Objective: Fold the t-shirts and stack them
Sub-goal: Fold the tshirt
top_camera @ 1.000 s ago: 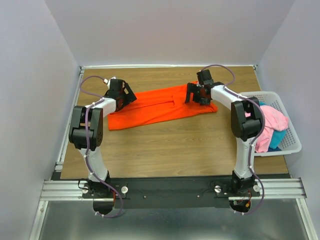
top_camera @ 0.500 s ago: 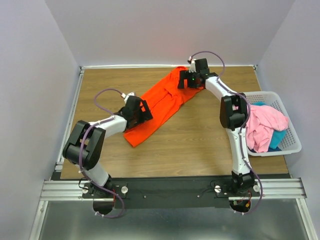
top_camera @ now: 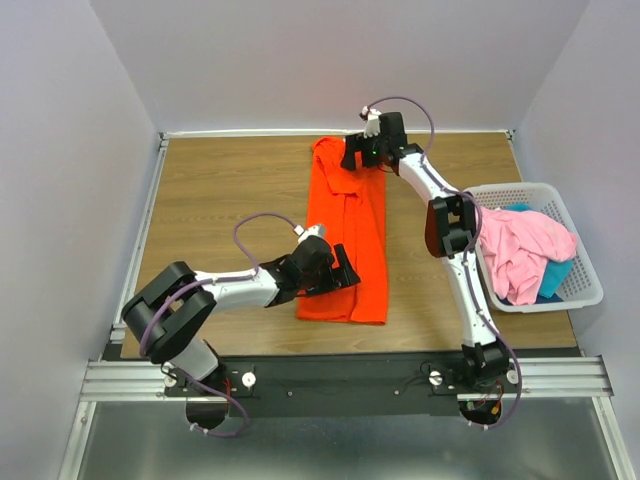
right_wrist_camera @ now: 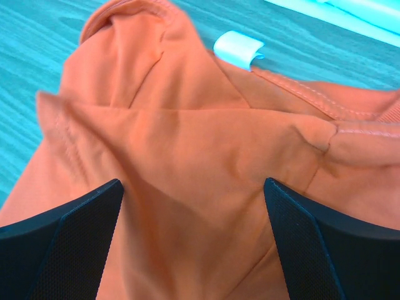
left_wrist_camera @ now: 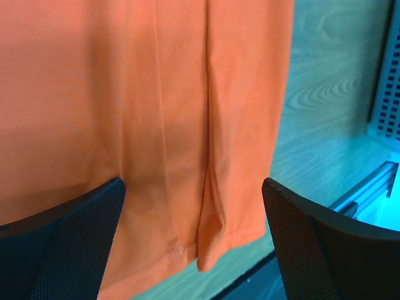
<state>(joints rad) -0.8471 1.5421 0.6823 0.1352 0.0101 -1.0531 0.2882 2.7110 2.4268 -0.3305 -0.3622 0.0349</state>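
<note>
The orange-red t-shirt (top_camera: 362, 222) lies folded into a long narrow strip running from the far edge toward the near edge of the table. My left gripper (top_camera: 338, 277) is over its near end, jaws wide open, with the hem (left_wrist_camera: 187, 250) between the fingers (left_wrist_camera: 69, 244). My right gripper (top_camera: 362, 155) is over its far end, jaws wide open over the collar area (right_wrist_camera: 200, 181), where a white label (right_wrist_camera: 237, 49) shows. The pink t-shirt (top_camera: 525, 245) and the teal-blue t-shirt (top_camera: 555, 275) lie crumpled in the basket.
The white lattice basket (top_camera: 588, 292) stands at the right edge of the wooden table (top_camera: 220, 200). A metal rail (left_wrist_camera: 381, 187) runs along the near edge, close to the left gripper. Grey walls close in the far and side edges.
The orange shirt has swung from lying across the table to lying lengthwise. My left gripper moved toward the near edge with one end; my right gripper moved to the far edge with the other.
</note>
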